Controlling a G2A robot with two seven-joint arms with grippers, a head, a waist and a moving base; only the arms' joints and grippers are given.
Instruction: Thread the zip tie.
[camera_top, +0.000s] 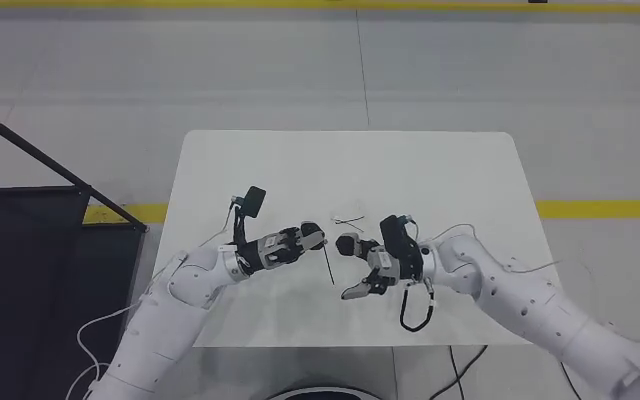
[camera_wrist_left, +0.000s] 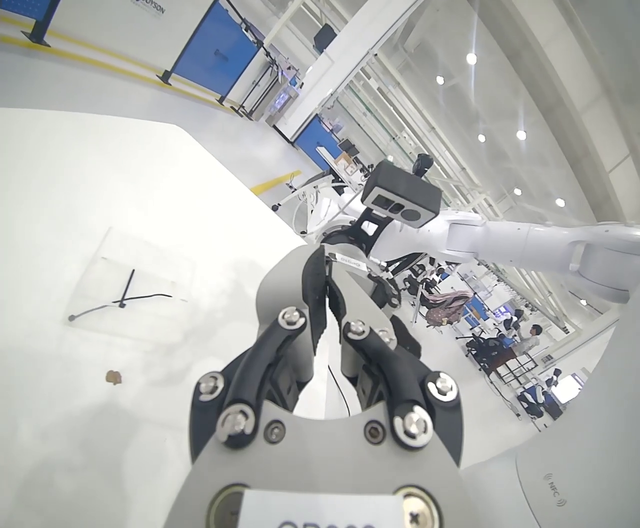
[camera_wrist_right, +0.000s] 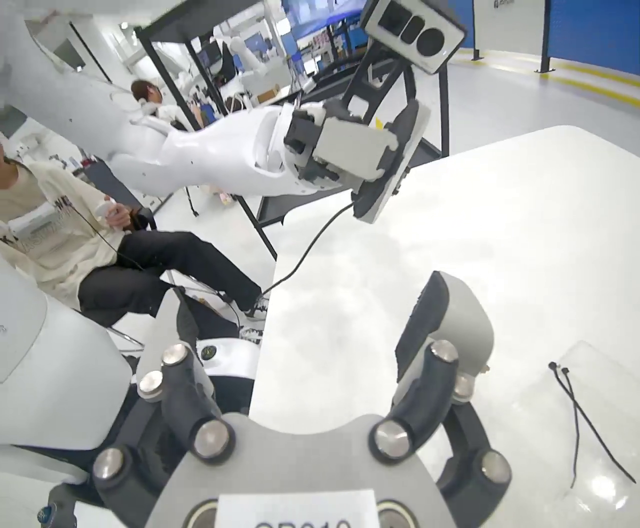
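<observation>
My left gripper (camera_top: 318, 238) is shut on a thin black zip tie (camera_top: 327, 266), which hangs from its fingertips toward the table's front. In the left wrist view the fingers (camera_wrist_left: 320, 285) are pressed together and a sliver of the zip tie (camera_wrist_left: 341, 387) shows below them. My right gripper (camera_top: 348, 268) stands open just to the right of the tie, holding nothing. In the right wrist view its fingers (camera_wrist_right: 437, 320) are wide apart, and beyond them are the left gripper (camera_wrist_right: 372, 197) and the dangling zip tie (camera_wrist_right: 310, 245).
Two spare zip ties (camera_top: 350, 220) lie crossed on a clear plastic sheet (camera_wrist_left: 95, 280) at mid-table, also visible as zip ties (camera_wrist_right: 575, 415) beside the right gripper. A small brown scrap (camera_wrist_left: 114, 377) lies nearby. A dark panel (camera_top: 40, 270) stands left of the white table (camera_top: 450, 170).
</observation>
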